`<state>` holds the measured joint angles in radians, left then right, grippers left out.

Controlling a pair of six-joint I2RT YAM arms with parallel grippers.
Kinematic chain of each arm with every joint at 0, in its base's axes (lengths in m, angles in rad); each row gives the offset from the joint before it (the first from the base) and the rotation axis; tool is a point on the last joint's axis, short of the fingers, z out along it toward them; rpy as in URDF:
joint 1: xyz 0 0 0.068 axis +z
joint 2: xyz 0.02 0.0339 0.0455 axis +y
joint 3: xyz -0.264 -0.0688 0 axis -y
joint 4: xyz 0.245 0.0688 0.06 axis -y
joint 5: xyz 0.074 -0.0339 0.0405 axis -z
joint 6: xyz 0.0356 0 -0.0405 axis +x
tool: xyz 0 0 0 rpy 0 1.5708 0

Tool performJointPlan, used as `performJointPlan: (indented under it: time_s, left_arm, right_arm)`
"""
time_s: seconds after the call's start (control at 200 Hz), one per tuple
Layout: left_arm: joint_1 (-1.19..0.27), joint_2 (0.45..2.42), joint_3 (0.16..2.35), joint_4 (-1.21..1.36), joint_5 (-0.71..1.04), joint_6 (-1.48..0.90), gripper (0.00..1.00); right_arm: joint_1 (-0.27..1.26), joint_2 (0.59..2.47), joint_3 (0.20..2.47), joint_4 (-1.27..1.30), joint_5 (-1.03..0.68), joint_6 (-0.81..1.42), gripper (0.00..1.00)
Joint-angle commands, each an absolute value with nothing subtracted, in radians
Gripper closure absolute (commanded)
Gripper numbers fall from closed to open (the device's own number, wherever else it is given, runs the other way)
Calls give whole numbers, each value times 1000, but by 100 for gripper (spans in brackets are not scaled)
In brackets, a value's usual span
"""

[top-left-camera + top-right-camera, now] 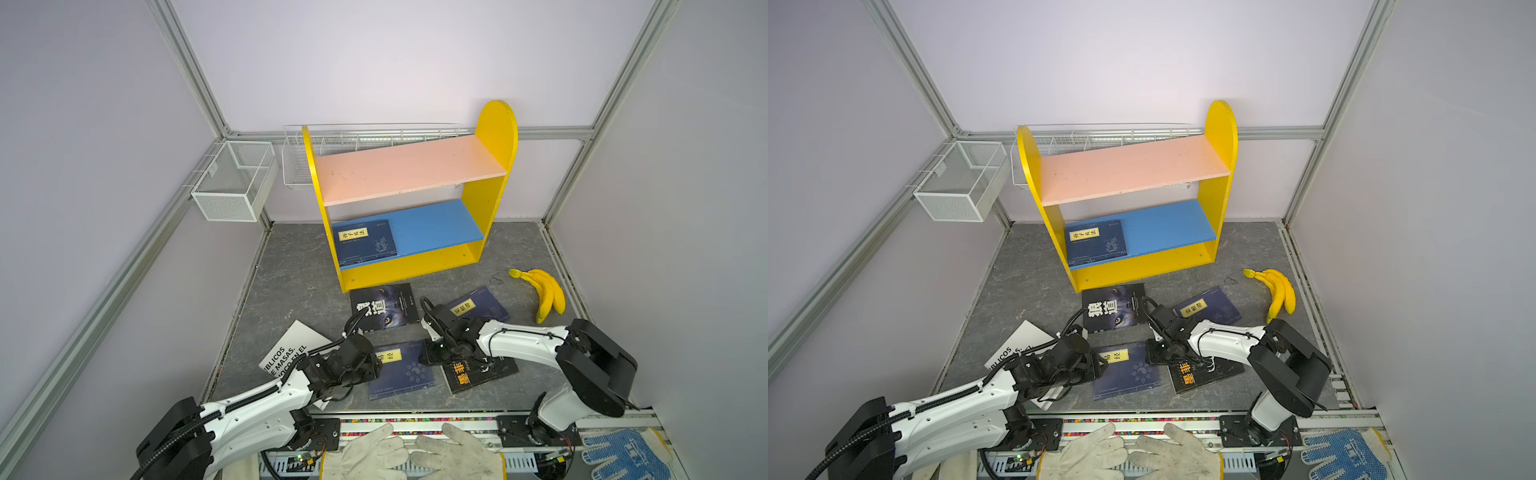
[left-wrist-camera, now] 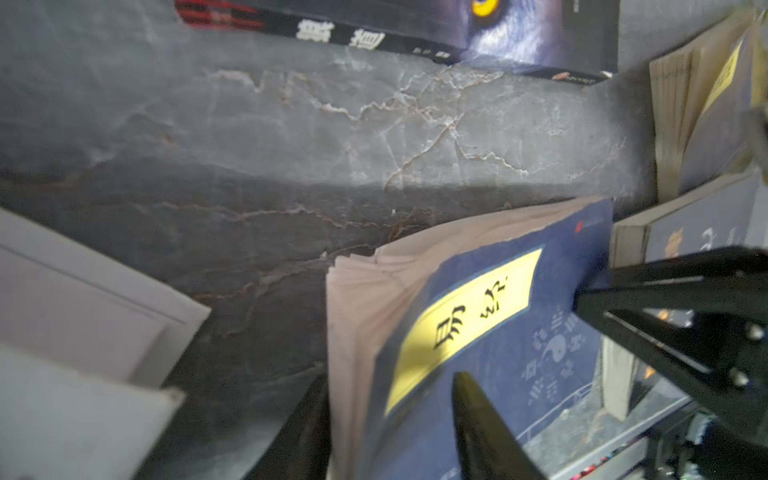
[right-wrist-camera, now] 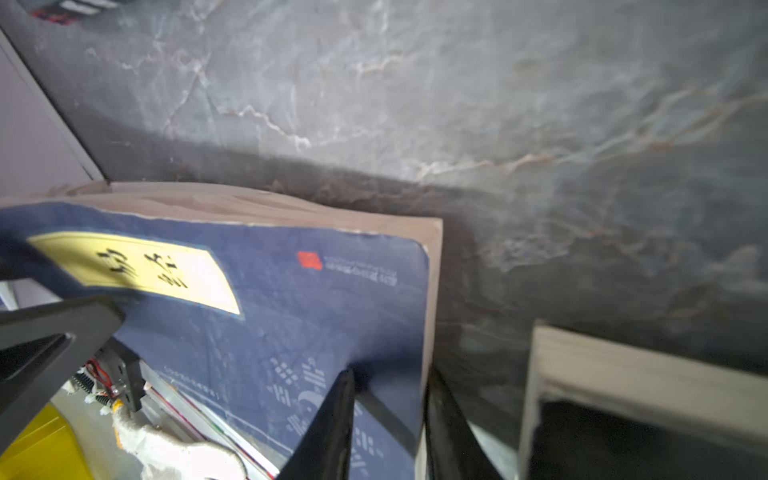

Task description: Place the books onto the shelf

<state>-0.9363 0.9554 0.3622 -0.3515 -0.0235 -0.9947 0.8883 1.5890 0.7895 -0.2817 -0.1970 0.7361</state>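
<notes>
A: From above, where does everything sit?

B: In both top views the small bookcase (image 1: 409, 268) (image 1: 1142, 268), with yellow round-topped sides, a pink upper board and a blue lower board, stands at the back of the grey marbled tabletop (image 1: 291, 282). A shelved navy-blue paperback (image 1: 365, 243) lies flat on the left end of the blue board. In front of the bookcase lie a black paperback with a wolf's eye (image 1: 384, 307), a right-hand navy-blue paperback (image 1: 484, 305), a black paperback with an orange title (image 1: 465, 376) and a large white paperback with bold black lettering (image 1: 291, 340). Among them is the front navy-blue paperback (image 1: 401, 372) with a yellow title label. A bunch of yellow bananas (image 1: 544, 295) lies well apart on the right.

A: And the arms?

B: The left gripper (image 1: 376, 363) sits at the front navy-blue paperback's left edge and the right gripper (image 1: 428, 355) at its right edge.

A: The left wrist view?

B: The left gripper (image 2: 390, 378) stands part-way closed on that book. One of its fingers (image 2: 482, 415) lies on the cover, and the other sits against the fanned page edges. The right gripper's finger (image 2: 665, 291) touches the far side.

A: The right wrist view?

B: It is blurred. The right gripper (image 3: 390, 386) has the opposite edge pinched, with one finger on the cover and one just outside the edge.
</notes>
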Motion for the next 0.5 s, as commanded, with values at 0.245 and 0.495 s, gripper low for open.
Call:
performJointPlan:
  time_s: [0.245, 0.495]
  left_arm:
    - [-943, 967, 476, -285, -36, -941, 91]
    - [-940, 981, 560, -298, -68, -898, 100]
  right_arm:
    - [819, 1611, 828, -271, -256, 669, 70]
    - [759, 1590, 842, -239, -331, 634, 47]
